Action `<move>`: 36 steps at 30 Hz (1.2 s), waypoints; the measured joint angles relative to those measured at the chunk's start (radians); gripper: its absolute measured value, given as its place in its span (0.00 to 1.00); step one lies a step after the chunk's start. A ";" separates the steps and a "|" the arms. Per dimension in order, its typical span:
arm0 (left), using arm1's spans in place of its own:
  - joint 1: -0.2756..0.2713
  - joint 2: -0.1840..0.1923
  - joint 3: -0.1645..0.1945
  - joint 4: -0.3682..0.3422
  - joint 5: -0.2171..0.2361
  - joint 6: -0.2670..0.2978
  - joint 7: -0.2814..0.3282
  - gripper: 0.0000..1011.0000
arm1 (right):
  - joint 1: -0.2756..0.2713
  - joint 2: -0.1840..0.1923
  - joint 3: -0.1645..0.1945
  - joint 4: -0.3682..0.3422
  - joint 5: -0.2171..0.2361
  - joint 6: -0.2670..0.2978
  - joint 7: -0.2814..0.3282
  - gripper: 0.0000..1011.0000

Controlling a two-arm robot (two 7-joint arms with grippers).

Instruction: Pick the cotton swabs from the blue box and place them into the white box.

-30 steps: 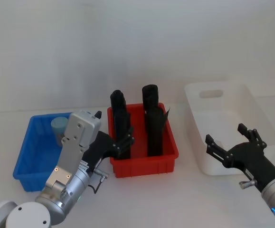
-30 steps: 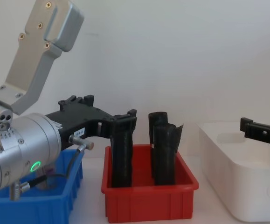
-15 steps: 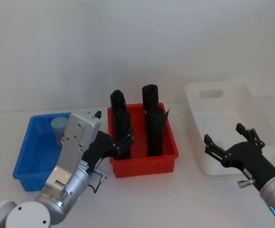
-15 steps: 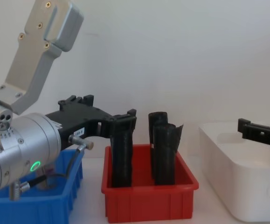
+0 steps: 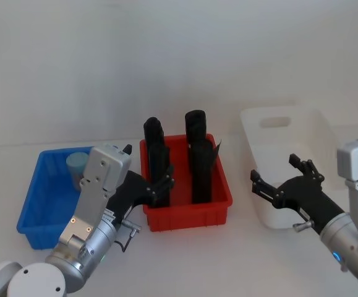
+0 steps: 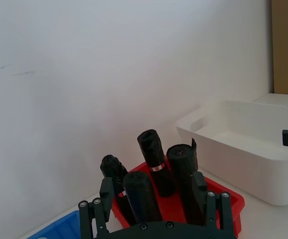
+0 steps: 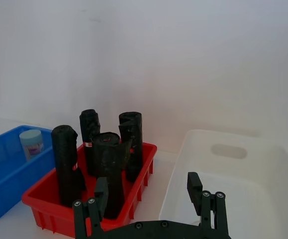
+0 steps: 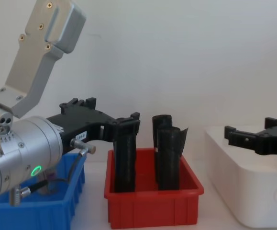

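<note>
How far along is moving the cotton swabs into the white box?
Done: nothing; the large white plastic bin shows no jar inside. In hand: nothing; the left gripper by the red plastic bin and the right gripper by the white bin are open, empty. Remaining: the clear, blue-lidded cotton swab jar in the shallow blue plastic bin.

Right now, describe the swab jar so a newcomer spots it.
Three bins sit in a row; take the blue box at the robot's left. Near its far wall stands the cotton swab jar: small, pale blue lid, unlike tall black rolls in the red bin.
</note>
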 joint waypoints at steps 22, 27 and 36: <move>0.000 0.000 0.000 0.000 0.000 0.000 0.000 0.99 | 0.295 -0.130 -0.035 0.403 -0.081 -0.081 0.189 0.99; 0.000 0.000 0.000 0.000 0.000 0.000 0.000 0.99 | 0.382 -0.169 -0.049 0.534 -0.095 -0.121 0.233 0.99; 0.000 0.000 0.000 0.000 0.000 0.000 0.000 0.99 | 0.503 -0.223 -0.068 0.729 -0.115 -0.185 0.282 0.99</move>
